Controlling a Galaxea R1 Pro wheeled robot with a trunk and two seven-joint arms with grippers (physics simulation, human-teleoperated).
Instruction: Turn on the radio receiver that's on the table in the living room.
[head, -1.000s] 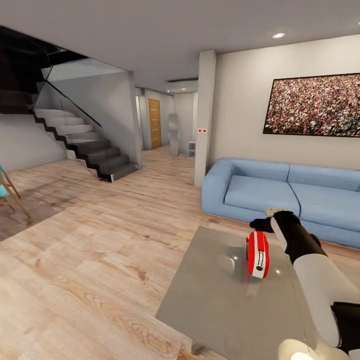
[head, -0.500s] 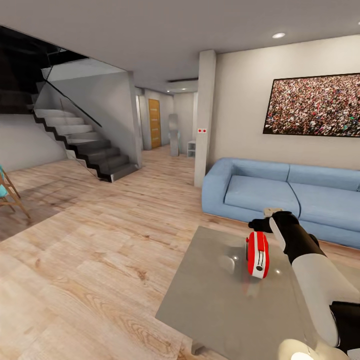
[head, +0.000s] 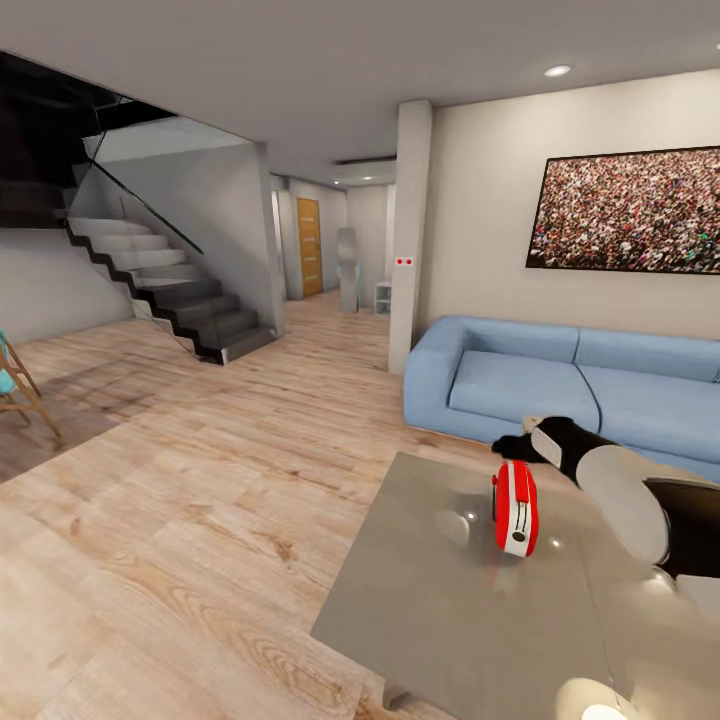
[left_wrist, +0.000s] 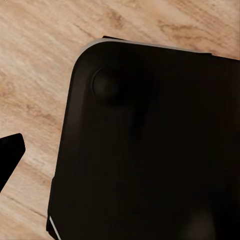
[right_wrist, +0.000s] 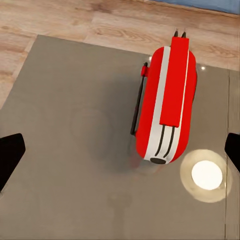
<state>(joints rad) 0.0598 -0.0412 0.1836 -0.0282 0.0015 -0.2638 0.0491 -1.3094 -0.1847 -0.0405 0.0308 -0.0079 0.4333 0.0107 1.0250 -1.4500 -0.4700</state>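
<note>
The red radio receiver (head: 514, 507) stands upright on the glossy grey table (head: 430, 610), toward its far side. In the right wrist view the radio receiver (right_wrist: 167, 107) shows its red body, white panel and thin black handle from above. My right gripper (head: 517, 445) hovers just beyond and above the radio, apart from it. It is open: the right gripper (right_wrist: 122, 151) has nothing between its widely spread fingertips (right_wrist: 10, 154). One dark left fingertip (left_wrist: 10, 152) shows over wood floor beside a black rounded body (left_wrist: 150, 150).
A light-blue sofa (head: 560, 385) stands right behind the table under a crowd picture (head: 630, 210). Dark stairs (head: 170, 290) rise at the left, and a wooden chair (head: 15, 385) stands at the left edge. Wood floor (head: 200, 500) spreads left of the table.
My right forearm has swung up and to the right, with the elbow raised. The gripper stays behind the radio, slightly higher. The radio has not moved.
</note>
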